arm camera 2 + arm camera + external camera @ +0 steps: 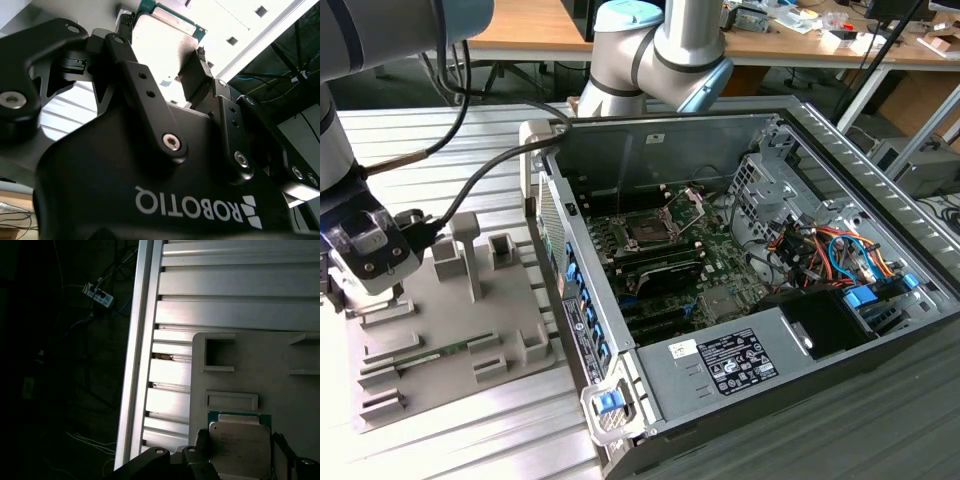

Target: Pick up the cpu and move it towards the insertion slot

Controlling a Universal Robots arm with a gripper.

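Now the cpu [160,50] sits clamped between my fingers [199,57], over the grey tray [250,365].

My gripper [162,42] is closed on the chip. One pad presses each of two opposite edges, the pale metal face is turned toward my wrist, and a green rim shows along its far edge in both wrist views. The tray lies just beneath, and I cannot tell whether the chip is clear of it. In the exterior view I hang over that tray at the exterior view's left. The insertion slot [648,229] lies well apart toward the exterior view's right, inside the open computer case [650,150]. Its load plate [692,200] is tipped up, and the case's near wall stands between us.
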